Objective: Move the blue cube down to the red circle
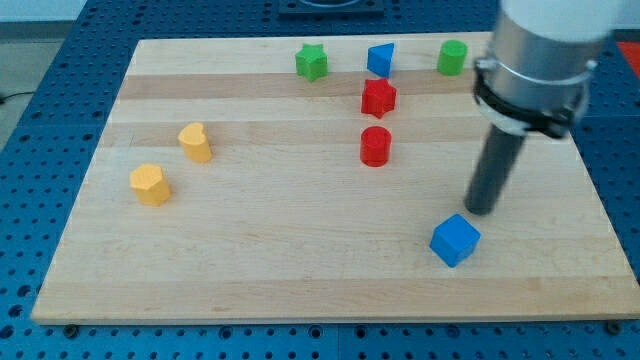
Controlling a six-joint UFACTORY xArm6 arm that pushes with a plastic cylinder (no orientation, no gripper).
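Observation:
The blue cube (455, 240) lies on the wooden board toward the view's bottom right. The red circle, a short red cylinder (375, 146), stands up and to the left of it, near the board's middle. My tip (481, 209) is just above and to the right of the blue cube, close to its top corner, with a small gap showing. The rod hangs from the large grey arm end at the view's top right.
A red star block (378, 98) sits just above the red cylinder. A blue triangular block (380, 59), a green star (311, 62) and a green cylinder (452, 57) line the top edge. A yellow heart (195, 142) and a yellow hexagon (150, 185) sit at left.

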